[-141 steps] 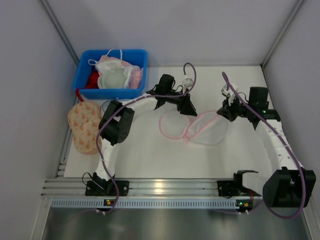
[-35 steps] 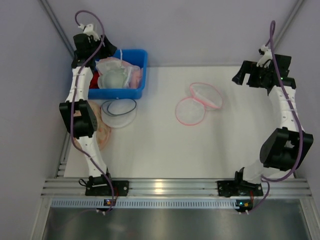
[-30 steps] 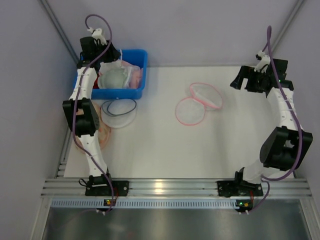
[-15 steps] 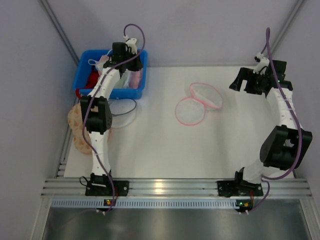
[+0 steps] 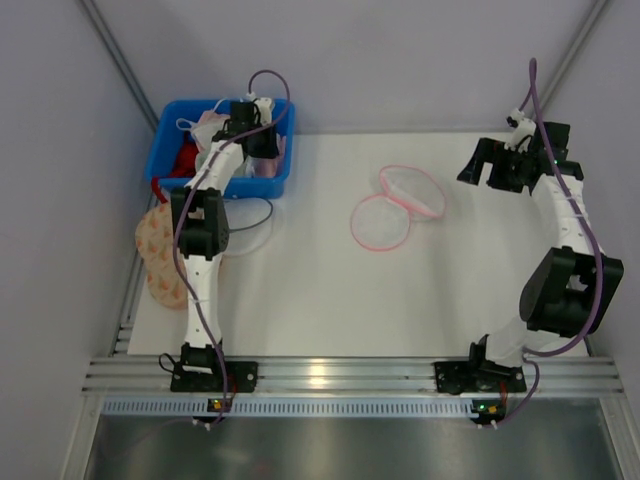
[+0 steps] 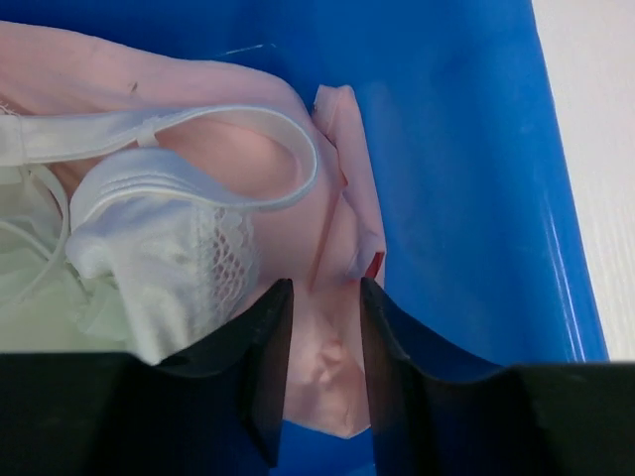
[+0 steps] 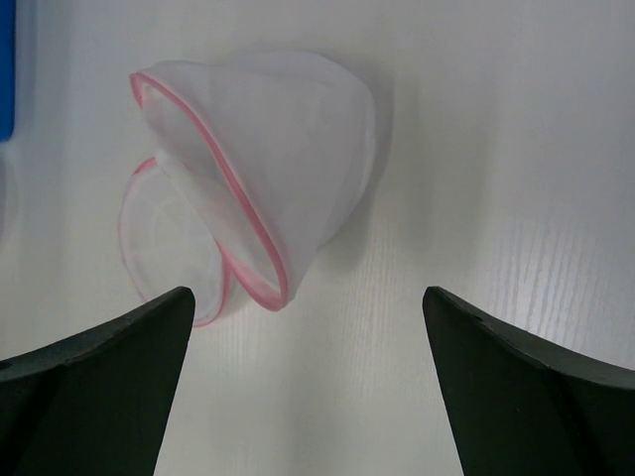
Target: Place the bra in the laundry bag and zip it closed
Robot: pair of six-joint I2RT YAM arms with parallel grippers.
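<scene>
The bra is pale salmon-pink fabric lying in the right part of the blue bin, beside a white lace garment. My left gripper reaches down into the bin, its jaws narrow, with a wrinkled fold of the bra loose between them. In the top view that gripper hides part of the bra. The laundry bag lies apart on the table's middle, two pink-rimmed mesh discs, one tilted up. My right gripper hovers wide open to the bag's right, holding nothing.
A red garment and white garments fill the bin's left side. A beige orange-patterned pouch lies at the table's left edge, and a dark-rimmed mesh disc sits just in front of the bin. Grey walls close in on three sides.
My left arm has swung from the bin's far left corner across to its right side and lowered into it, and its jaws have narrowed around the pink fabric. The right arm has moved away from the laundry bag and opened its jaws wide.
</scene>
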